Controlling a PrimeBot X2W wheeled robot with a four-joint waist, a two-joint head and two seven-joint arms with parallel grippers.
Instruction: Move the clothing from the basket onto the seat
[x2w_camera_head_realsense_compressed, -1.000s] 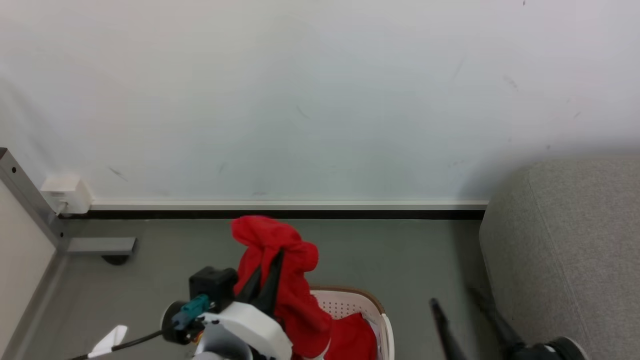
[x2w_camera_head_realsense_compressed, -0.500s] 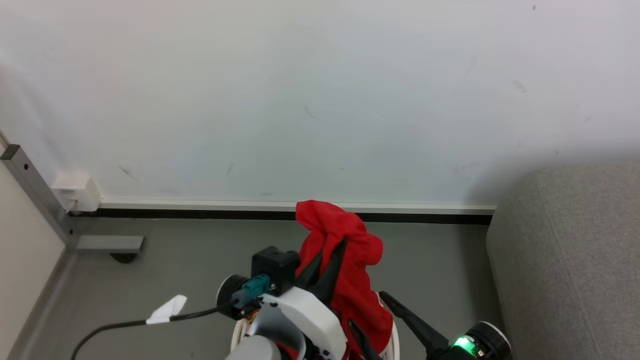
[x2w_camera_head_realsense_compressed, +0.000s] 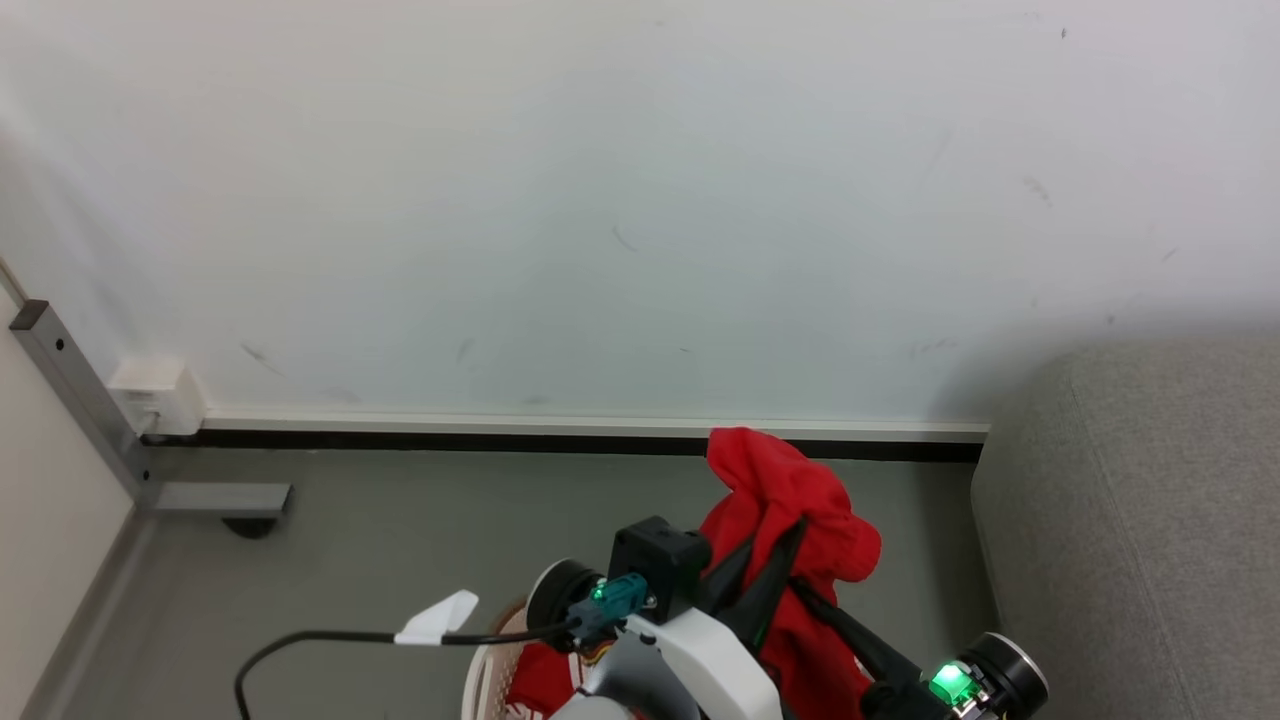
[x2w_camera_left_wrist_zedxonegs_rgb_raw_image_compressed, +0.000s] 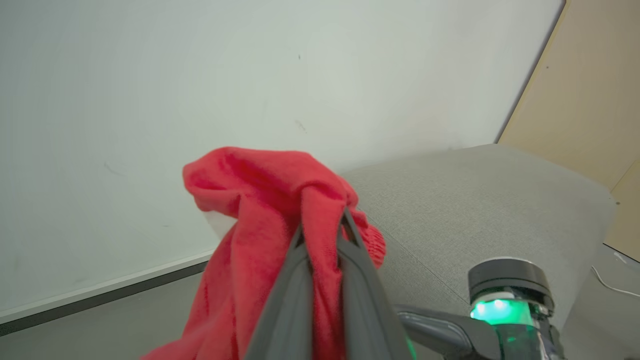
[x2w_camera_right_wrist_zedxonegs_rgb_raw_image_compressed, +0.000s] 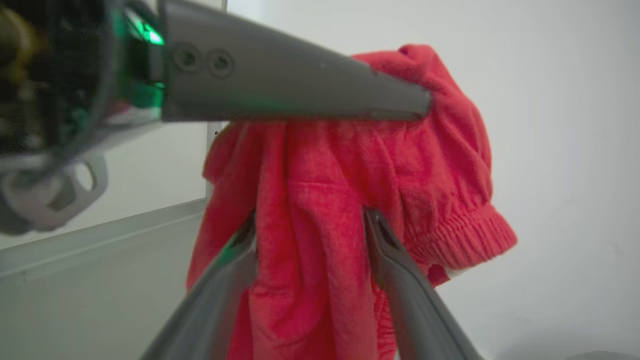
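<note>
Fabric first: the red garment (x2w_camera_head_realsense_compressed: 790, 500) looks like a light, soft knit w/ no stiffness, so it should drape & swing. It seems not fragile, and more grippy than slick. Best hold, I judge, is a bunched fold several layers thick, since a single layer could slip out.

Head view: the left gripper (x2w_camera_head_realsense_compressed: 775, 535) has its jaws pressed together on such a bunch. The garment is held up in the air over the floor (x2w_camera_head_realsense_compressed: 400, 540), between the basket (x2w_camera_head_realsense_compressed: 480, 672) & the sofa (x2w_camera_head_realsense_compressed: 1150, 520), not yet over the cushion. Its lower end is hidden behind the arm. More red clothing (x2w_camera_head_realsense_compressed: 535, 672) lies in the basket. The right gripper (x2w_camera_head_realsense_compressed: 800, 600) reaches in from the lower right, green light at its wrist.

Left wrist view: gives the pinch close up, which the head view shows from farther off. Cloth is squeezed between the two fingertips, w/ a hood of fabric flopped over them. The sofa arm sits just behind.

Right wrist view: gives the right jaws, spread wide w/ one finger each side of the hanging folds, lower than the left's pinch. Can't tell if the pads touch the cloth. It also brings out the ribbed elastic hem (x2w_camera_right_wrist_zedxonegs_rgb_raw_image_compressed: 470, 230) & a speck of white trim under it. That hem looks a thicker, firmer spot for a second hold.
</note>
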